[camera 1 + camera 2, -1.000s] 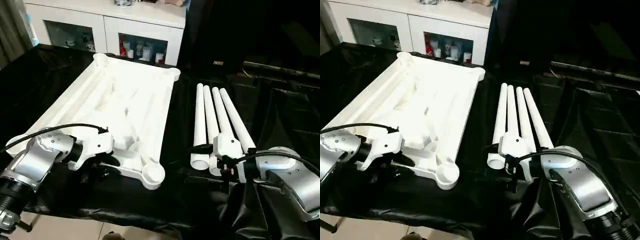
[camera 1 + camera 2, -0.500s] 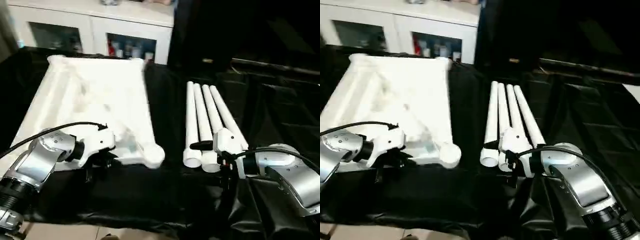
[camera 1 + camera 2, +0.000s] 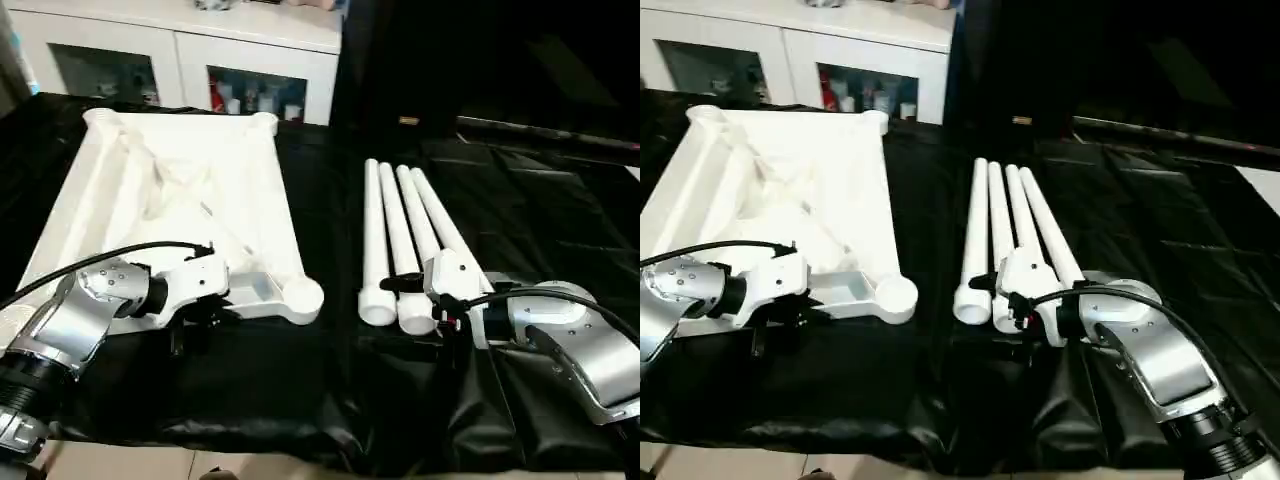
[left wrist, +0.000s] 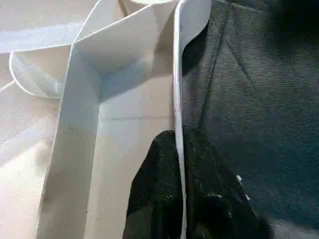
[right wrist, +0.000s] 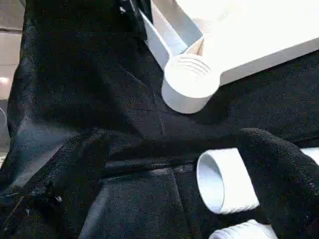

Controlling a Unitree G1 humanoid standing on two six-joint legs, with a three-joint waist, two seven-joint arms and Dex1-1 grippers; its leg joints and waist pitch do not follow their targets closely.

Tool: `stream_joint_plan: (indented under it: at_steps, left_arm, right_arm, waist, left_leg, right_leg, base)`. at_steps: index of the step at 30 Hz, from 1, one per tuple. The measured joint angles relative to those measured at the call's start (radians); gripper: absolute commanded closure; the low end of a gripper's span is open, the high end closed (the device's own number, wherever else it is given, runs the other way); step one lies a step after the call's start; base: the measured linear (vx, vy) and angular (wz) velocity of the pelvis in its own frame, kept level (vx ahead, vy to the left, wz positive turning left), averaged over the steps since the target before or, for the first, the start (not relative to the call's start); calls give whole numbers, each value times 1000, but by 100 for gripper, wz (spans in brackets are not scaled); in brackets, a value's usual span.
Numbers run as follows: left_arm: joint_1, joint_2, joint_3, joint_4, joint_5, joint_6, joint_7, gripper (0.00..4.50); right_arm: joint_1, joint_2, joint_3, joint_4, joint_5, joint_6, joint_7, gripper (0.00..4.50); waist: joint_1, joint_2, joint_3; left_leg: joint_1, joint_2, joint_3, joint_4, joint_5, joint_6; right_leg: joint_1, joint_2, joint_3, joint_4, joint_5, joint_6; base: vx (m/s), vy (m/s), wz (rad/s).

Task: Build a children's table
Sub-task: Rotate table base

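The white tabletop [image 3: 180, 190] lies underside up on the left, its near right corner socket [image 3: 302, 297] toward me. My left gripper [image 3: 203, 316] is at its near edge, shut on the thin white rim [image 4: 177, 89], one black finger [image 4: 154, 169] on each side. Several white legs [image 3: 395, 230] lie side by side to the right of the tabletop. My right gripper [image 3: 421, 304] stands open at their near ends. One of its fingers [image 5: 281, 169] sits beside a leg's open end [image 5: 219, 186], with the corner socket [image 5: 189, 82] beyond.
A black cloth [image 3: 300, 400] covers the work surface and hangs over its front edge. A white glass-door cabinet [image 3: 200, 60] stands behind the tabletop. Folded dark cloth [image 3: 560, 200] lies to the right of the legs.
The left gripper has shut on the tabletop's rim. The tabletop's far end has swung left, so it now lies nearly parallel to the legs. The camera has also shifted. The right gripper stays open.
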Motion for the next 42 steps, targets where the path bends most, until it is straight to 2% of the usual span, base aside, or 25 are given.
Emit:
stream_joint_plan:
  at_steps: [6, 9, 14, 18, 23, 26, 29, 35, 36, 37, 41, 42]
  left_arm:
    - [-9, 6, -1, 18, 13, -43, 11, 448]
    - [7, 24, 0, -12, 10, -50, 11, 448]
    - [23, 40, 0, -43, 38, -107, 25, 448]
    - [49, 58, 0, -108, 62, -107, 52, 448]
    - [92, 89, 26, -226, 24, -12, 34, 448]
    - [125, 118, 56, -306, -44, 68, -27, 448]
    - [155, 118, 59, -328, -76, 94, -48, 448]
    - [160, 125, 59, -328, -74, 99, -48, 448]
    - [160, 126, 59, -328, -69, 103, -45, 401]
    - [159, 126, 59, -328, -70, 118, -45, 389]
    - [147, 134, 91, -362, -99, 176, -40, 383]
    - [140, 142, 105, -370, -114, 187, -42, 368]
  right_arm:
    - [0, 6, 1, 0, -9, -3, 0, 0]
    - [0, 6, 1, 0, -15, -6, -1, 0]
    - [0, 6, 1, 0, -17, -17, -13, 0]
    - [11, 9, 0, -1, -18, -18, -21, 0]
    - [20, 13, 0, -2, -19, -19, -30, 0]
    - [21, 14, 0, -2, -19, -21, -34, 0]
    - [21, 14, 0, -2, -19, -23, -35, 0]
    - [21, 14, 0, -2, -20, -25, -34, 0]
    - [21, 14, 0, -2, -20, -26, -33, 0]
    - [21, 14, 0, -2, -20, -26, -33, 0]
    - [21, 14, 0, -1, -20, -26, -32, 0]
    - [20, 14, 0, -2, -20, -26, -32, 0]
  waist:
    - [0, -6, 3]
    - [0, -7, 4]
    - [6, -7, 7]
    - [9, -5, 9]
    - [7, -4, 10]
    - [5, -4, 10]
    - [5, -3, 10]
    - [7, -4, 10]
    - [6, -4, 10]
    - [5, -4, 10]
    - [5, -5, 9]
    - [5, -5, 9]
  left_leg:
    - [2, 0, -2, 0, 0, 0]
    - [2, 0, -3, 1, 0, 0]
    - [0, 0, -2, 2, 0, -1]
    - [-3, 2, -3, 1, 0, -1]
    - [-6, 2, -2, 1, 0, -3]
    - [-6, 2, 0, 1, -2, -3]
    - [-5, 2, 1, 1, -2, -4]
    - [-4, 2, 1, 2, -2, -4]
    - [-4, 2, 1, 2, -2, -4]
    - [-4, 2, 1, 2, -2, -4]
    - [-2, 2, 1, 2, -2, -4]
    - [-2, 2, 0, 2, -2, -4]
  right_leg:
    - [-6, 0, 0, 0, 1, -1]
    - [-8, 0, 0, -1, 2, -3]
    - [-10, 0, -1, -2, 16, -7]
    - [-13, 2, -3, -1, 20, -12]
    - [-16, 2, -2, -2, 21, -12]
    - [-16, 2, 0, -4, 20, -12]
    - [-17, 2, 0, -3, 20, -12]
    - [-15, 2, 1, -2, 20, -11]
    - [-15, 2, 1, -2, 20, -9]
    - [-15, 2, 1, -2, 20, -8]
    - [-14, 2, 1, -1, 20, -8]
    - [-14, 2, 1, -1, 20, -8]
  base:
    - [0, 0, 0]
    - [0, 0, 0]
    - [0, 0, 0]
    - [0, 0, 0]
    - [0, 0, 0]
    - [0, 0, 0]
    - [0, 0, 0]
    - [0, 0, 0]
    - [0, 0, 0]
    - [0, 0, 0]
    - [0, 0, 0]
    - [0, 0, 0]
